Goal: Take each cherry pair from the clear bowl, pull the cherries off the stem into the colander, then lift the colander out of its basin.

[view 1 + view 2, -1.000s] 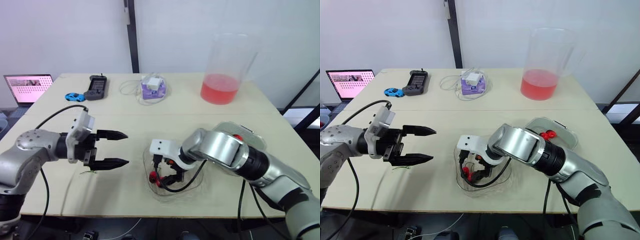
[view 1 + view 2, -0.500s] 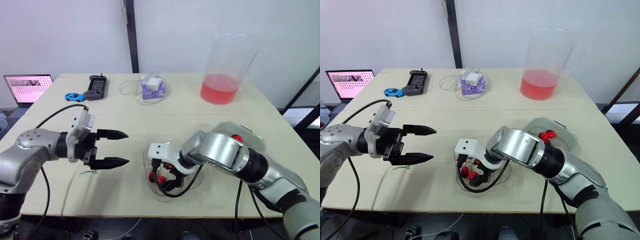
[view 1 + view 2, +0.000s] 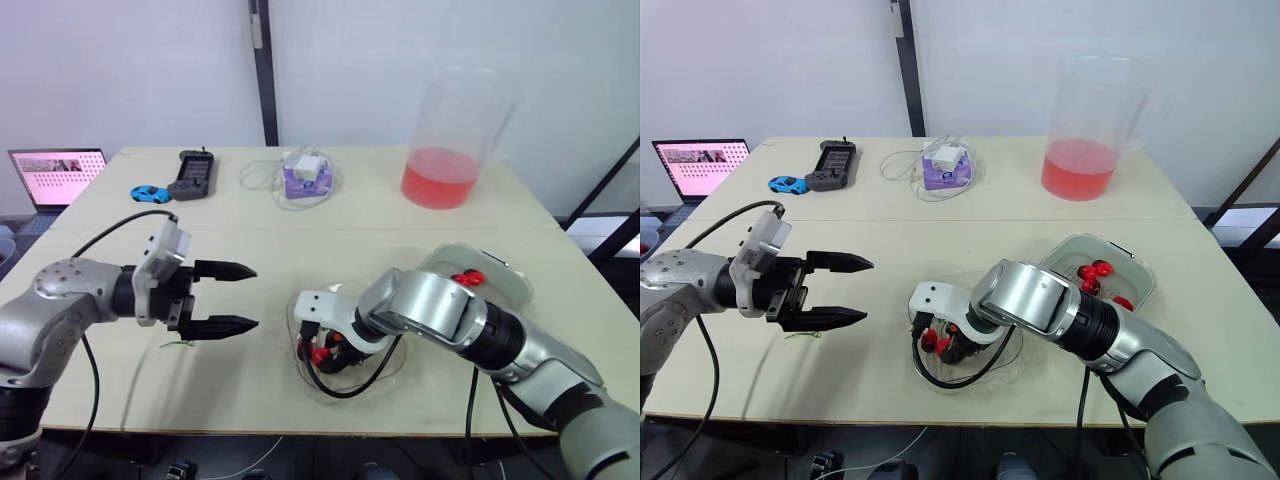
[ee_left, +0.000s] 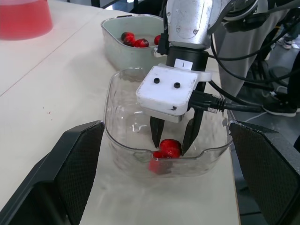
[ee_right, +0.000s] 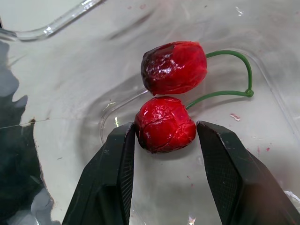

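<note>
A cherry pair point(image 5: 174, 67), two red cherries joined by a green stem point(image 5: 230, 74), lies on the floor of the clear bowl point(image 4: 112, 108) near the table's front edge. My right gripper point(image 5: 165, 136) reaches down into the bowl. Its two black fingers point(image 5: 119, 159) press against either side of the nearer cherry point(image 5: 165, 124), so I read it as gripping that fruit. The colander in its basin point(image 4: 123, 52) sits just beyond the bowl on my right, with a few loose cherries point(image 3: 1095, 270) inside. My left gripper point(image 3: 254, 296) hovers wide open and empty, well apart on the left. I judge this to be the pick-up step. Next I should lift the pair clear and bring it where the left gripper can pinch the stem.
</note>
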Robot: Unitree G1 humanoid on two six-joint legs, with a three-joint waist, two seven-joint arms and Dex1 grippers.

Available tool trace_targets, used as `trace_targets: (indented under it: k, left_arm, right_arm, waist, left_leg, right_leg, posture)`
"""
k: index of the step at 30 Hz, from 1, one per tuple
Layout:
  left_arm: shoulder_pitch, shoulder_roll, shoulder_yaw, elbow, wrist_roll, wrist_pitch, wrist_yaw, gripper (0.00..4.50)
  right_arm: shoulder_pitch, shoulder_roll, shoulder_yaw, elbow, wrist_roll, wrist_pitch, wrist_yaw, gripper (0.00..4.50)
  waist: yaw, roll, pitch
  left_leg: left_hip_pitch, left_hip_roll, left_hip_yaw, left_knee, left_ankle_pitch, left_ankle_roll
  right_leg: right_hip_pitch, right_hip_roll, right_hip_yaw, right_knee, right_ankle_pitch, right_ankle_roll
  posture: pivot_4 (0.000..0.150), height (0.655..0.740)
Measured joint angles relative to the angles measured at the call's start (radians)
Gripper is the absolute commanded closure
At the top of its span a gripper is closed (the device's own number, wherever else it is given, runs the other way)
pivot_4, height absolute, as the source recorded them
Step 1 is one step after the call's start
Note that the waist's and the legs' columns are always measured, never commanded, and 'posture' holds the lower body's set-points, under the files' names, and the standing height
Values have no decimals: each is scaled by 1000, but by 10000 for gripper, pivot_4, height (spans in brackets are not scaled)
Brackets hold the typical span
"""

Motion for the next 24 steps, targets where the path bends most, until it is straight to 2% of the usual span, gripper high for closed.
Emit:
trace_targets:
  k: [3,5,14,19,24]
  left_arm:
    - [0,0,0,0,0,0,0,0]
    - [0,0,0,0,0,0,0,0]
    - [-3,-1,-1,2,0,0,-1,0]
    - [-26,-19,-1,6,-9,7,10,0]
    - [-63,-58,-4,37,-27,28,25,0]
  right_arm:
    - [1,1,0,0,0,0,-3,23359]
    - [1,1,-1,0,0,0,-5,28384]
    - [-1,-26,-36,-30,18,3,12,28384]
    - [-25,-172,-87,-112,30,-64,81,28384]
    - [24,-369,-162,-246,-43,-394,205,28384]
  waist:
    - [0,0,0]
    - [0,0,0]
    - [0,0,0]
    - [3,0,0]
    - [3,0,0]
  left_leg:
    - [0,0,0,0,0,0]
    - [0,0,0,0,0,0]
    - [0,0,0,0,0,0]
    - [0,0,0,0,0,0]
    - [0,0,0,0,0,0]
  right_leg:
    - [0,0,0,0,0,0]
    - [0,0,0,0,0,0]
    - [0,0,0,0,0,0]
    - [0,0,0,-1,0,0]
    - [0,0,0,-1,0,0]
  posture:
    - [1500,7332]
    - [1500,7332]
    - [1500,7332]
    - [1500,7332]
    - [1500,7332]
